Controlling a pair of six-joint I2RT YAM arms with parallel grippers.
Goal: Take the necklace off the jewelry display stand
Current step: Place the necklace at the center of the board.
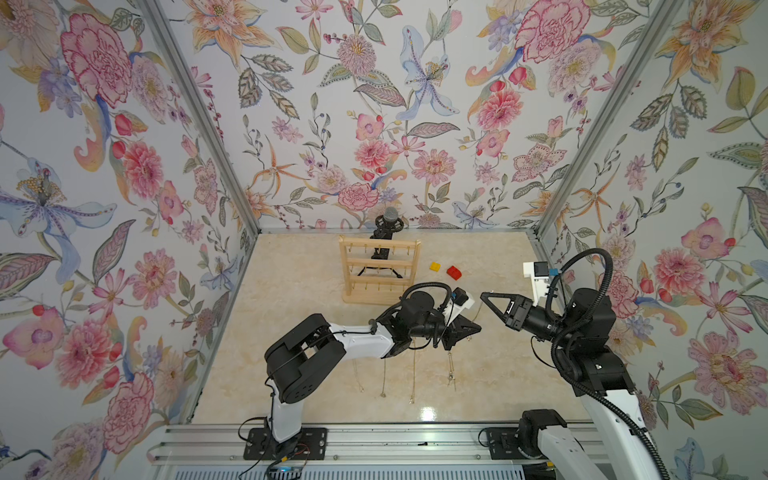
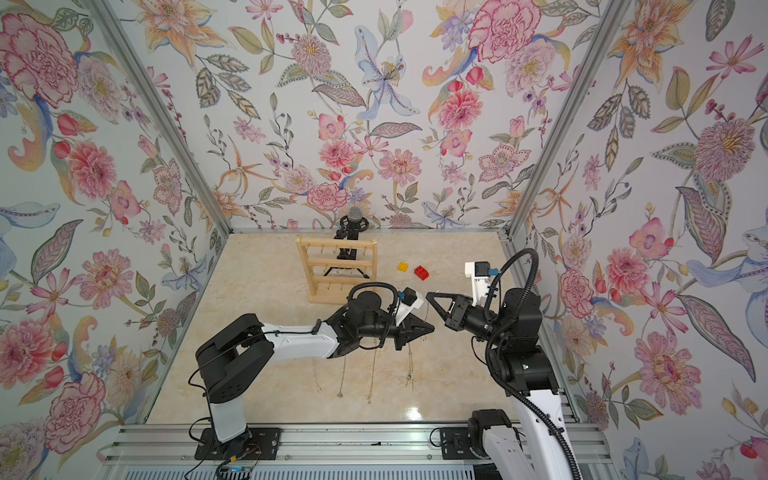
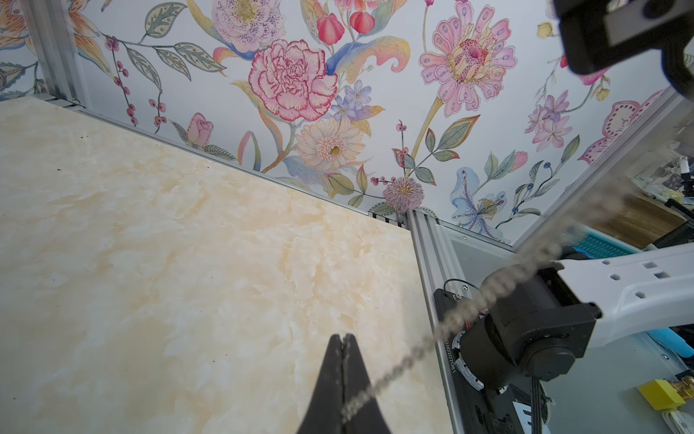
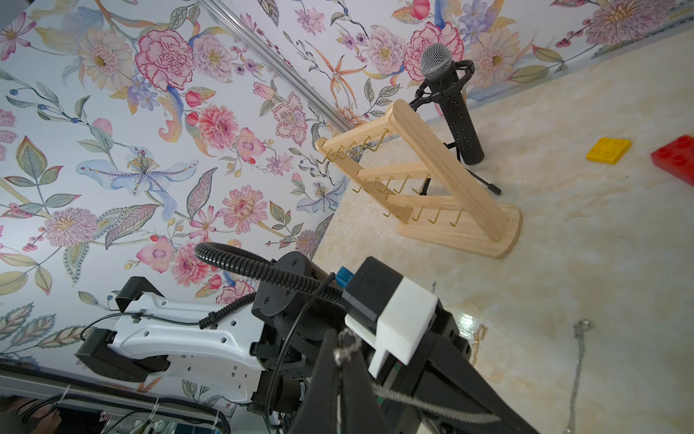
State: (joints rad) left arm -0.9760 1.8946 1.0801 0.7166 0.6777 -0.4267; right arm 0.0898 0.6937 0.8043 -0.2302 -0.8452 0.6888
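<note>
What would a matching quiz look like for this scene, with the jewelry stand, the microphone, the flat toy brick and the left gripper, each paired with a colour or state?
1 jewelry display stand
2 microphone
3 flat toy brick
4 left gripper

A yellow
B shut on the silver necklace
C pale wood
D black, grey mesh head

Pairs: 1-C, 2-D, 3-A, 4-B

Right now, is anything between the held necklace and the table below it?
Nothing visible. The necklace spans the shut left gripper and right gripper; other chains lie on the table near the left one.
</note>
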